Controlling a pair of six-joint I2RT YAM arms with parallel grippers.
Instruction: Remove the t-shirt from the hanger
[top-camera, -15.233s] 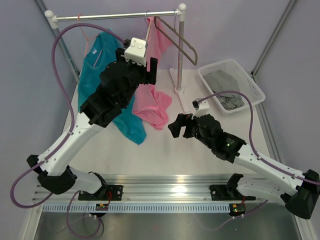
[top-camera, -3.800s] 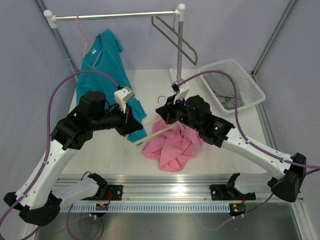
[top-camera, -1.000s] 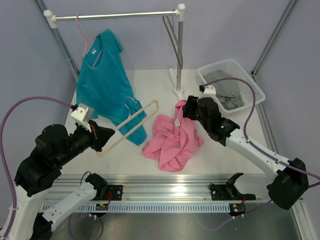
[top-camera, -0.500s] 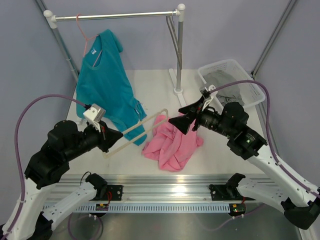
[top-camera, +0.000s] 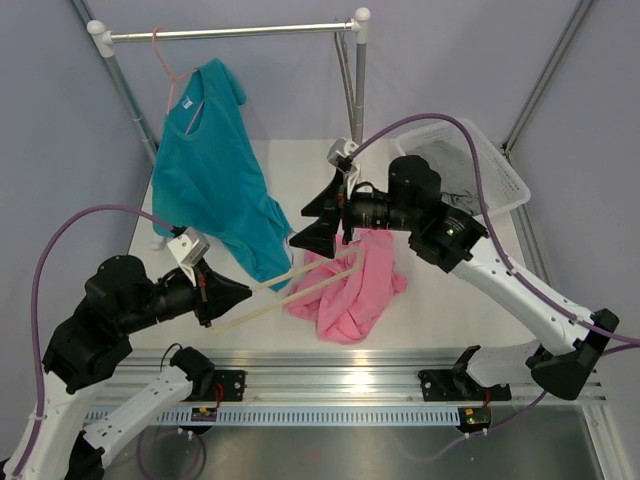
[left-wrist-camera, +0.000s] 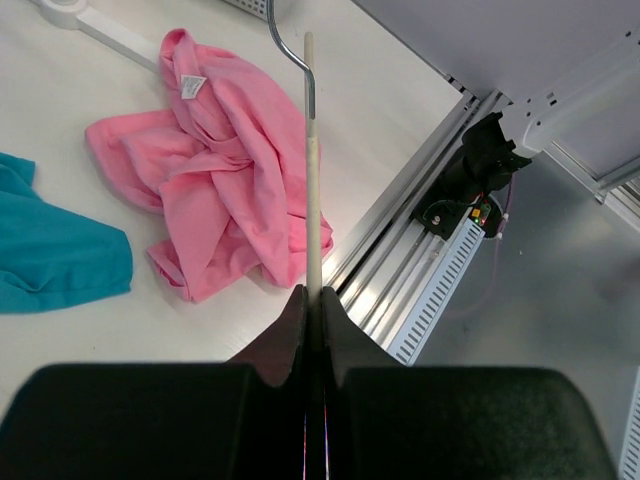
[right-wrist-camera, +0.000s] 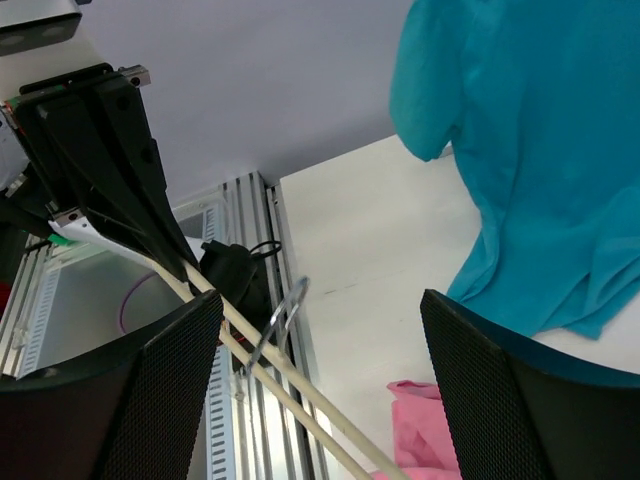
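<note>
The pink t-shirt (top-camera: 345, 297) lies crumpled on the table, off the hanger, and shows again in the left wrist view (left-wrist-camera: 215, 170). The cream hanger (top-camera: 295, 283) is held level above it. My left gripper (top-camera: 218, 291) is shut on one end of the hanger (left-wrist-camera: 312, 180). Its metal hook (left-wrist-camera: 288, 45) points away from me. My right gripper (top-camera: 318, 222) hangs open just above the hanger's far end. In the right wrist view the hanger's bars (right-wrist-camera: 300, 395) and hook (right-wrist-camera: 278, 322) show between the wide-apart fingers (right-wrist-camera: 150, 400), untouched.
A teal t-shirt (top-camera: 212, 170) hangs on a thin pink hanger from the rail (top-camera: 230, 31). A dark hanger (top-camera: 346, 65) hangs by the rail's right post. A white basket (top-camera: 507, 175) holding a grey garment stands at the back right.
My right arm has swung left, over the hanger's far end, with its fingers spread wider. My left gripper has shifted the hanger right, over the pink t-shirt, which has stayed put.
</note>
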